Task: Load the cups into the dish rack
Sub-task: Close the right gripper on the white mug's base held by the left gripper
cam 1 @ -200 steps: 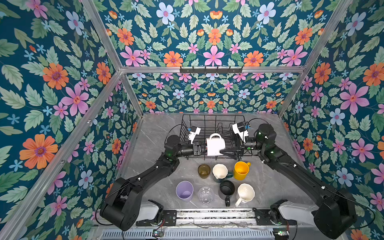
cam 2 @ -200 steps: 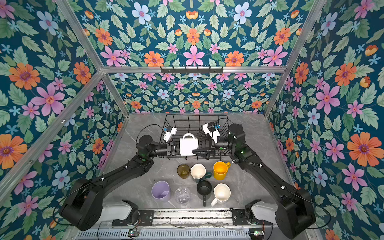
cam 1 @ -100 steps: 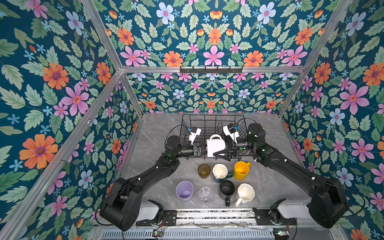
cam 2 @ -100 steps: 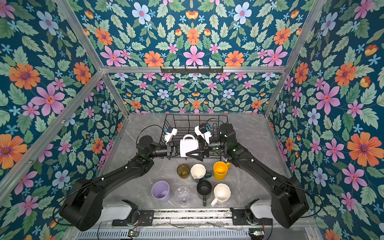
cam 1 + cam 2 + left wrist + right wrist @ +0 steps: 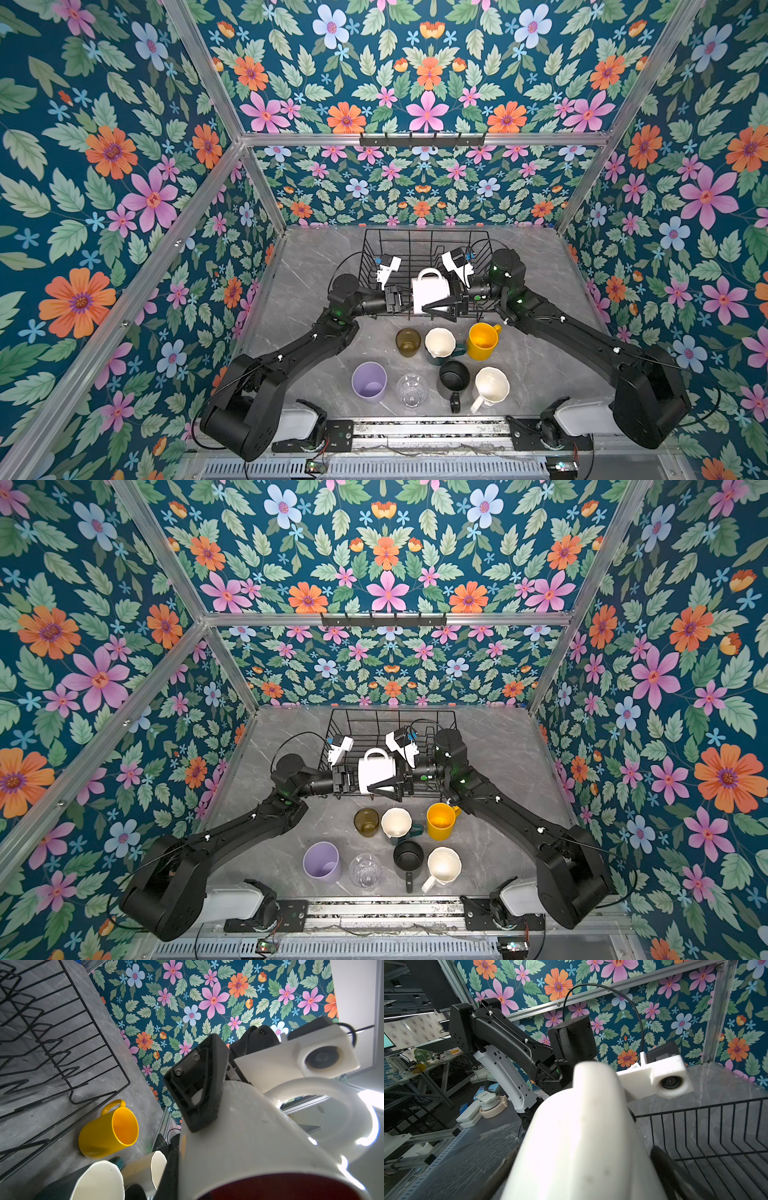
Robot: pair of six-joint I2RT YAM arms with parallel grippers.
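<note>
Over grey marble worktop [image 5: 540, 365], holds red-lined white mug [image 5: 428, 287] sideways in left pincer [image 5: 408, 300], base inside wide-open right pincer [image 5: 439, 299].

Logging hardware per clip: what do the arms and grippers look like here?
Left arm and right arm: matte black, rounded joints, small white clips, green joint lights. White camera blocks at the wrists, thin looping black cables. Right gripper's fingers: black, triangular, screwed on.

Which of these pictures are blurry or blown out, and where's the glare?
Right wrist view: the white mug fills the foreground, blurred and overexposed. Left wrist view: sharp on the yellow mug, bright glare on the white mug's handle. Both top views: crisp, evenly lit.
</note>
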